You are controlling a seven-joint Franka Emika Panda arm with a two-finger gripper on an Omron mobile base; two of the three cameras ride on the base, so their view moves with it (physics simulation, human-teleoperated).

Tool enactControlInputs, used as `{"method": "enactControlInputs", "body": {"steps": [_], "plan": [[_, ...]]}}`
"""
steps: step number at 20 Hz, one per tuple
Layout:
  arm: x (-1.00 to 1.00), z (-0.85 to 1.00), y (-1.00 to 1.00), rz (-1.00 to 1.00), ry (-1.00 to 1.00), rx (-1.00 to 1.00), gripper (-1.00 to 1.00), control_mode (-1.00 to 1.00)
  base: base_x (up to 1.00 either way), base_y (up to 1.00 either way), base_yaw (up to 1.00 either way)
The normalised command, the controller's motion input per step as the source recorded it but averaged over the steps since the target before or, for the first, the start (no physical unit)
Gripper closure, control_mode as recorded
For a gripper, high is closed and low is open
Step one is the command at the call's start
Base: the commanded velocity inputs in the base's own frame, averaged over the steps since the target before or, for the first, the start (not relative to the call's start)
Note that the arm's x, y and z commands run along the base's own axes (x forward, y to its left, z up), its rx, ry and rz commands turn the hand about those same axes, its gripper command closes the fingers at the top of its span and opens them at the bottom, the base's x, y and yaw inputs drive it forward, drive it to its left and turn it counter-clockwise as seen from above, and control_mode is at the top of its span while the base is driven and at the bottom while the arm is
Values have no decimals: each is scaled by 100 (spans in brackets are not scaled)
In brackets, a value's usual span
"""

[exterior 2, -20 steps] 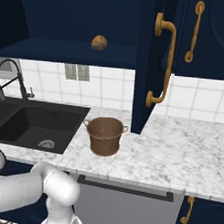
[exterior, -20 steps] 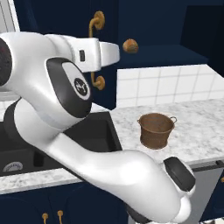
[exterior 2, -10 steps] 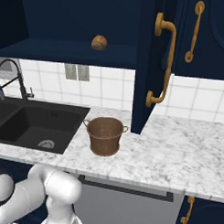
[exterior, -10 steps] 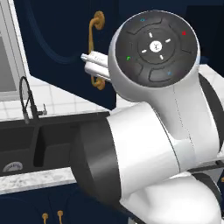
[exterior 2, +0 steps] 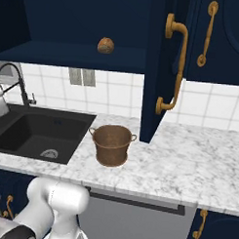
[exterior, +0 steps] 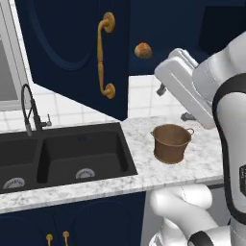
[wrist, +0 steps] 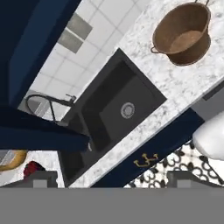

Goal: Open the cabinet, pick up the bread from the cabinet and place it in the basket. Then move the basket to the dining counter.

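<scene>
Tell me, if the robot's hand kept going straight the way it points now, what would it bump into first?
Probably the black sink: in the hand view the open hand looks down onto its basin, with the basket off to one side. Depth is hard to judge.

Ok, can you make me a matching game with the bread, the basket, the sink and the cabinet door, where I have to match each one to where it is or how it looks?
Things:
1. bread
2. basket
3. sink
4. cabinet door

Places or states:
A. black, set into the marble counter
B. swung open, with a long brass handle
C. up on the cabinet shelf
D. empty, standing on the counter beside the sink

Right pairs: 1-C, 2-D, 3-A, 4-B
</scene>
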Motion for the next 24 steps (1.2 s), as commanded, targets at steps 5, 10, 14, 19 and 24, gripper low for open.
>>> {"method": "enactControlInputs", "body": {"steps": [5,10,14,19,24], "plan": [[100,-12,-11,21,38,60,-100,-100,0,0,0],[100,-2,30,18,19,41,-100,-100,0,0,0],[97,1,32,20,13,37,-100,-100,0,0,0],[37,7,88,31,15,15,-100,-100,0,0,0],[0,9,100,42,17,-4,-100,-100,0,0,0]]}}
